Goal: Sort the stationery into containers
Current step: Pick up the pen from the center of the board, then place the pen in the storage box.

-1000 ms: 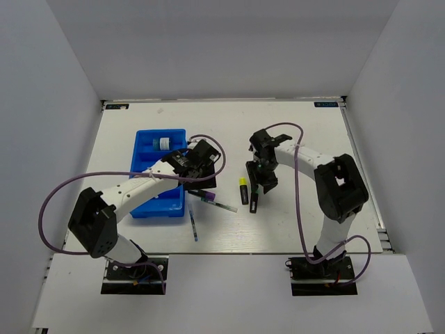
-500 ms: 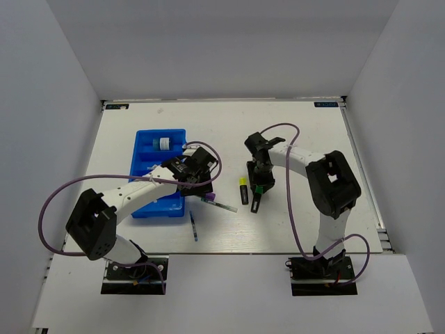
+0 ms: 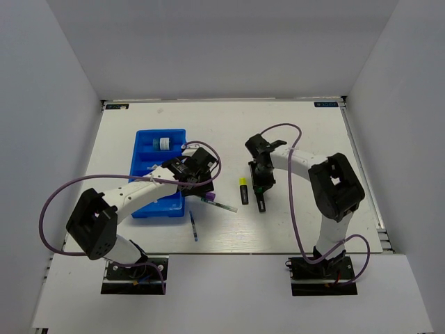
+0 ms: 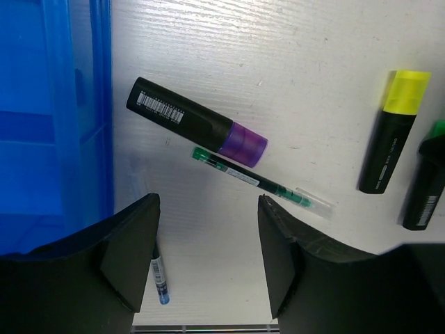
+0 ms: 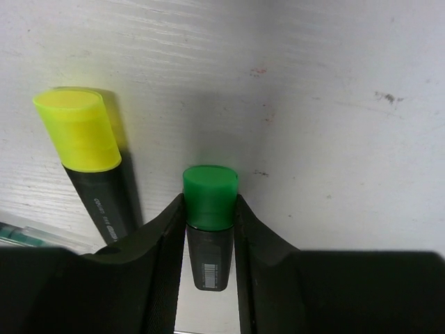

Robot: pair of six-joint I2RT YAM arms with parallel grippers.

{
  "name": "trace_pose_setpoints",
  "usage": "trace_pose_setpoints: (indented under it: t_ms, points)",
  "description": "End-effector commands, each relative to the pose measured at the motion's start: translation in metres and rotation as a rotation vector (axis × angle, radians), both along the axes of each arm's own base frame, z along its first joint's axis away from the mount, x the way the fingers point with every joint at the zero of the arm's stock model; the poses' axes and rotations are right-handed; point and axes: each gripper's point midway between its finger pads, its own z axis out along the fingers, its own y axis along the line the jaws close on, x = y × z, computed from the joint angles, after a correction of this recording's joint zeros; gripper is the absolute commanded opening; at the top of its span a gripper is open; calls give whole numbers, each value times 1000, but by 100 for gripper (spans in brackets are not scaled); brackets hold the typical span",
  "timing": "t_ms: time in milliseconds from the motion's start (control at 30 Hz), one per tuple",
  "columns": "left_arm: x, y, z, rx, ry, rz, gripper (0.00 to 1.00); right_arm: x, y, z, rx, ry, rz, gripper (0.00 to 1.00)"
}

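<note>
— While the right gripper [image 5: 211, 209] is down at the table [image 3: 313, 139], what goes under its entry?

— Item: green-capped highlighter [image 5: 210, 198]. Jaws closed in on it, one pad against each side of the cap, so clamped, by the look of the wrist view. Flat on the surface or just off it: cannot tell. Long axis 12 to 6 in the top view, cap at 12, butt at 6.

— Neighbours?

— Yellow-capped highlighter [image 5: 83, 139], just beside it at 9 o'clock, parallel, cap likewise at 12, not touching. Farther out at 9: left gripper [image 4: 208, 243], jaws apart with nothing between them, over the purple-tipped marker [image 4: 198, 122] and green pen [image 4: 257, 182] (a blue pen [image 4: 160, 271] shows beside one finger). Beyond that, the blue tray [image 3: 137, 167], well apart from the held item.

— Step in hand?

— Pick-up of the green one, I judge; it is not yet sorted. The next move is to let go of it here; sorting it later calls for a straight lift clear of the yellow neighbour and a carry toward 9 o'clock past the left arm. It probably also needs a turn of the wrist, since the compartments seem to run crosswise to the highlighter's axis.
</note>
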Motion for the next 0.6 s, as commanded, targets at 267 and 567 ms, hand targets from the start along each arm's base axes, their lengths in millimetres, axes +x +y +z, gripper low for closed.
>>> trace_pose_setpoints:
  t_ms: [267,567]
  points:
    - [-4,-15,28,-29,-79,-123,68,129,57,181,161,-703,467,0]
    - [-10,29,151,23,-484,-209,66,142,177,231,679,-643,639,0]
